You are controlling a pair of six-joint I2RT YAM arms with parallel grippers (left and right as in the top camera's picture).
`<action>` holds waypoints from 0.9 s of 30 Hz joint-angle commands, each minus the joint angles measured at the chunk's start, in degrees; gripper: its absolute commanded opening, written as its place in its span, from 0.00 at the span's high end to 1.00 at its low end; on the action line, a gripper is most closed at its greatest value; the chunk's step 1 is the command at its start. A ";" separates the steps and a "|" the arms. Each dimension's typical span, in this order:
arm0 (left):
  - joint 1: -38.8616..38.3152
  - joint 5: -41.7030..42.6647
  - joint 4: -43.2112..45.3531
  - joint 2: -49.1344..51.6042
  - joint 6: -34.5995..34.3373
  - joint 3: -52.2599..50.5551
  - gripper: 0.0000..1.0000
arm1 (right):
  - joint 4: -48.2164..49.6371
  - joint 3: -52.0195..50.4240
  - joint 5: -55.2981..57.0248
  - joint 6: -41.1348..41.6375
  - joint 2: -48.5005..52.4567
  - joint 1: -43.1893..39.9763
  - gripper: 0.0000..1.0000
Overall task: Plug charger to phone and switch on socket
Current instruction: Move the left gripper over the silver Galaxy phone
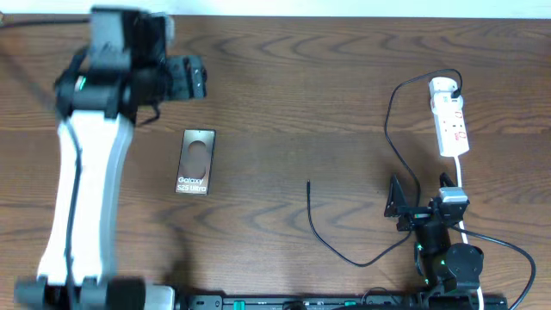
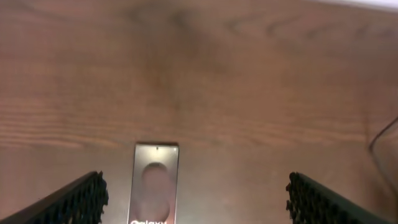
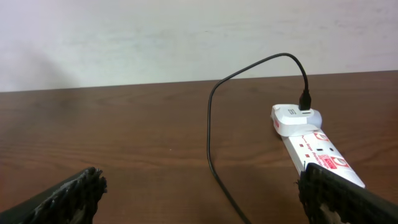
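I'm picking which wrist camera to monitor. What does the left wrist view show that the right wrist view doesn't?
Only the left wrist: the phone, lying screen up. Only the right wrist: the socket with the charger plugged into its far end, and a pale wall. Both: the wooden table, with the left gripper and right gripper each open.

Dark brown desk with wavy wood grain, phone glossy bronze-brown with a dark oval and white "Galaxy" lettering, thin black charger, white socket with red markings, off-white wall, left arm white and black, left end effector black, studded.
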 commanded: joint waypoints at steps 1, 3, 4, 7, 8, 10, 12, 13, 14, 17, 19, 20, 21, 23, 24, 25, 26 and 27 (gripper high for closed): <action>-0.09 -0.04 -2.01 7.08 1.70 3.06 0.09 | -0.22 -0.09 0.09 0.83 -0.28 0.37 0.01; -0.07 -0.04 -2.40 9.66 1.70 3.04 0.09 | -0.22 -0.09 0.09 0.83 -0.28 0.37 0.01; -0.07 -0.04 -2.86 11.06 1.70 2.97 0.08 | -0.22 -0.09 0.09 0.83 -0.28 0.37 0.01; -0.09 -0.02 -4.39 14.62 1.70 2.97 0.09 | -0.22 -0.09 0.09 0.83 -0.28 0.37 0.01; -0.09 -0.04 -5.25 16.24 1.70 2.97 0.09 | -0.22 -0.09 0.09 0.83 -0.28 0.37 0.01; -0.09 -0.04 -6.29 18.45 1.70 2.97 0.09 | -0.24 -0.09 0.09 0.83 -0.28 0.37 0.01; -0.09 -0.28 -6.73 20.22 1.70 2.97 0.08 | -0.22 -0.09 0.09 0.83 -0.28 0.37 0.01; -0.07 -0.72 -6.93 21.14 1.70 2.97 0.09 | -0.22 -0.09 0.09 0.83 -0.28 0.37 0.01; -0.07 -1.07 -7.13 21.84 1.70 2.97 0.08 | -0.22 -0.09 0.09 0.83 -0.28 0.37 0.01; -0.09 -2.89 -8.11 24.15 1.70 2.97 0.09 | -0.24 -0.09 0.09 0.83 -0.28 0.37 0.01; -0.07 -3.32 -8.79 25.40 1.70 2.97 0.08 | -0.22 -0.09 0.09 0.83 -0.28 0.37 0.01; -0.09 -3.87 -9.16 25.88 1.73 2.93 0.09 | -0.22 -0.09 0.09 0.83 -0.28 0.37 0.01; -0.09 -4.44 -9.35 26.36 1.88 2.82 0.08 | -0.22 -0.09 0.09 0.83 -0.28 0.37 0.01; -0.09 -6.32 -9.46 26.67 1.95 2.10 0.08 | -0.22 -0.09 0.09 0.83 -0.28 0.37 0.01; -0.09 -7.52 -9.44 26.67 2.16 1.57 0.09 | -0.22 -0.09 0.09 0.83 -0.28 0.37 0.01; -0.09 -8.94 -9.44 26.67 3.02 0.90 0.09 | -0.22 -0.09 0.09 0.83 -0.28 0.37 0.01; -0.09 -9.84 -9.44 26.67 3.63 0.37 0.09 | -0.22 -0.09 0.09 0.83 -0.28 0.37 0.01; -0.09 -10.56 -9.42 26.67 3.96 -0.11 0.09 | -0.22 -0.09 0.09 0.83 -0.28 0.37 0.01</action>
